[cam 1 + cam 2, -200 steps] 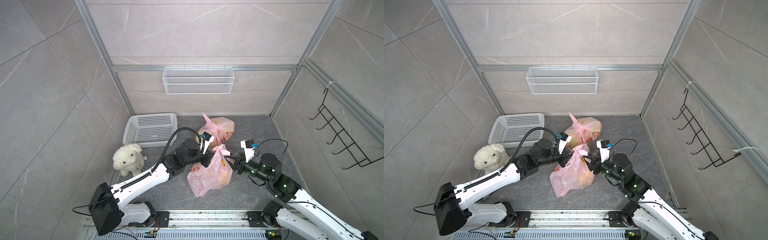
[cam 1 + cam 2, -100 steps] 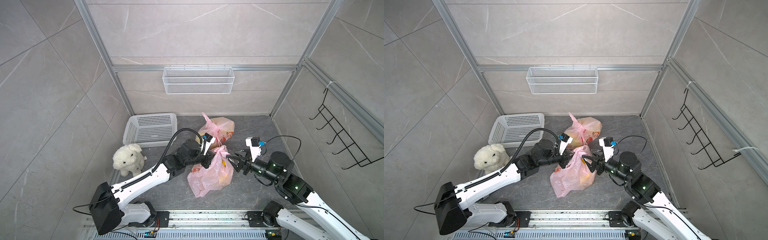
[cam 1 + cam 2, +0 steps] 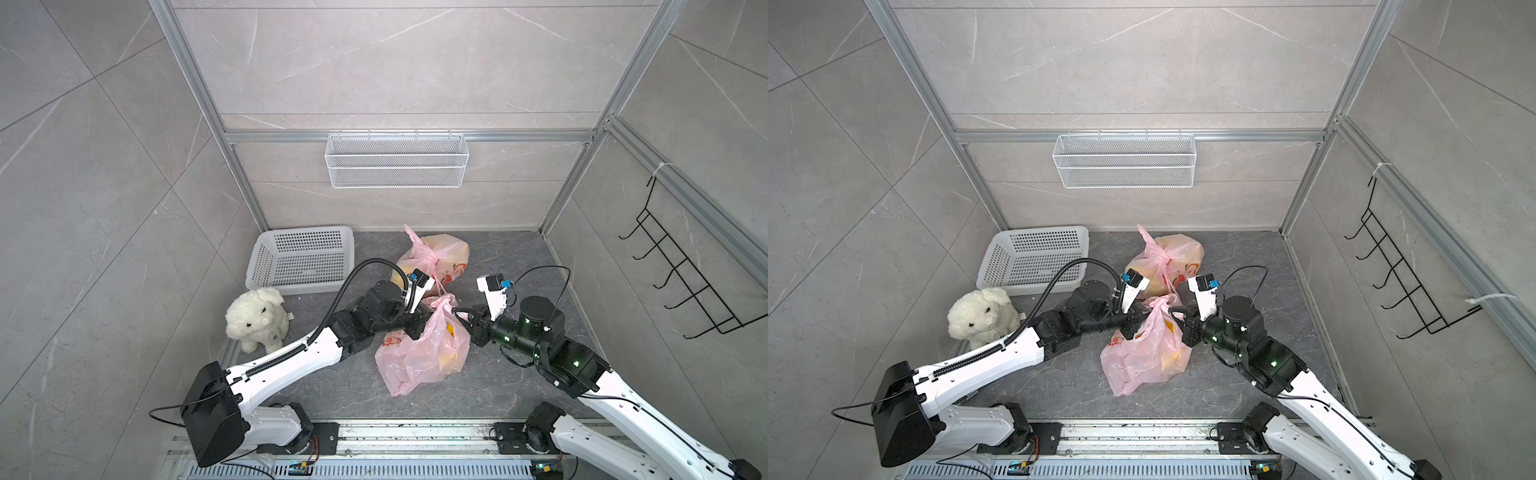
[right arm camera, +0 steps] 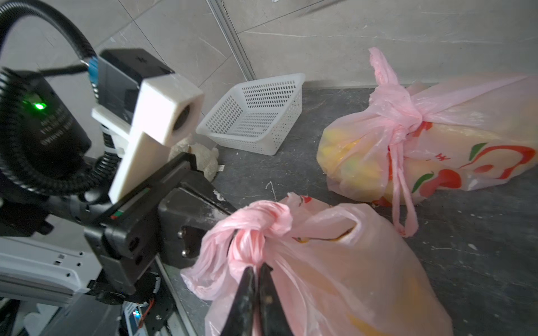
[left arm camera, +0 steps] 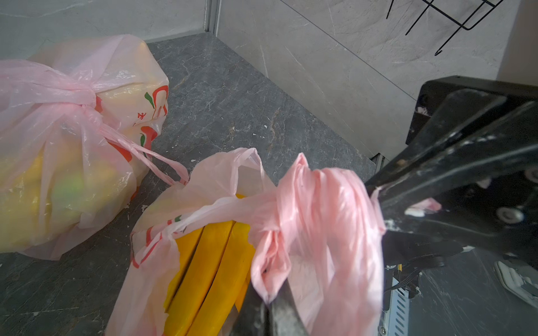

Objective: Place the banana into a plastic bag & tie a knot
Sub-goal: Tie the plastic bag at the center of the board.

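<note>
A pink plastic bag [image 3: 424, 353] [image 3: 1146, 353] lies mid-floor with its two handles twisted into a loose knot [image 4: 262, 218] at the neck. The yellow banana [image 5: 209, 261] shows inside through the bag's mouth. My left gripper [image 3: 429, 321] [image 5: 273, 299] comes at the neck from the left and is shut on a bunched pink handle. From the right, my right gripper [image 3: 457, 313] [image 4: 257, 269] is shut on the other handle just below the knot. Both sets of fingertips nearly meet at the neck, which is lifted slightly.
A second pink bag [image 3: 432, 259], tied, lies just behind. A white basket [image 3: 303, 259] stands at the back left with a white plush toy [image 3: 257, 318] in front of it. A wire shelf [image 3: 397, 166] hangs on the back wall and a black hook rack [image 3: 681, 282] on the right wall.
My right gripper, open in the earlier frames, has shut on the bag's handle at the neck, and it has otherwise barely moved. The left gripper has kept its hold.
</note>
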Controlling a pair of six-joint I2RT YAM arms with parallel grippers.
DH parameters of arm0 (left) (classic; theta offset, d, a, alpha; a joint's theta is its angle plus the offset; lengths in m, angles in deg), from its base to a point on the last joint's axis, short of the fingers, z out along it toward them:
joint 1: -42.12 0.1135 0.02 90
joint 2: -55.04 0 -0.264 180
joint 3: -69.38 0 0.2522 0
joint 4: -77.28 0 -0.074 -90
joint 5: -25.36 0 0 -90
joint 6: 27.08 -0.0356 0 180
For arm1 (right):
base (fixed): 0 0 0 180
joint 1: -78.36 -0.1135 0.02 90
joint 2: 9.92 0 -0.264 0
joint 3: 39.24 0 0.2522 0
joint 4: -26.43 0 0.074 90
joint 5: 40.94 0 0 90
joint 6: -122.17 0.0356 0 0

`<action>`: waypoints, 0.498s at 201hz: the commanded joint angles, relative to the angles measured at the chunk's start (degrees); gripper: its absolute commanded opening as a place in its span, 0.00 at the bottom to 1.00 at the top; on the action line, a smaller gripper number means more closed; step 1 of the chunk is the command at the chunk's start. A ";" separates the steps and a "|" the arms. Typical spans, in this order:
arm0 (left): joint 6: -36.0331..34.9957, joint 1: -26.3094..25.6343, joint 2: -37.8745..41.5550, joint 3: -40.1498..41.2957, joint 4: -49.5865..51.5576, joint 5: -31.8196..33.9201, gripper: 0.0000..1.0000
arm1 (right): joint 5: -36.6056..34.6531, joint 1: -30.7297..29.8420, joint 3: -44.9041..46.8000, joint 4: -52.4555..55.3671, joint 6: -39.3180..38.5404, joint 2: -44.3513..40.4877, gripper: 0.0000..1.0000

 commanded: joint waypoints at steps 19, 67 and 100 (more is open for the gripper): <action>-1.24 -0.18 3.21 1.46 -2.26 2.40 0.00 | -7.56 -0.22 2.84 6.29 -0.06 -1.70 0.00; -1.18 -0.20 3.36 2.71 -2.71 2.52 0.00 | -7.82 -0.25 5.51 6.20 0.66 -0.61 0.00; -1.42 -0.19 3.62 2.71 -1.62 2.63 0.00 | -7.36 -1.19 6.59 3.95 -0.87 1.19 0.00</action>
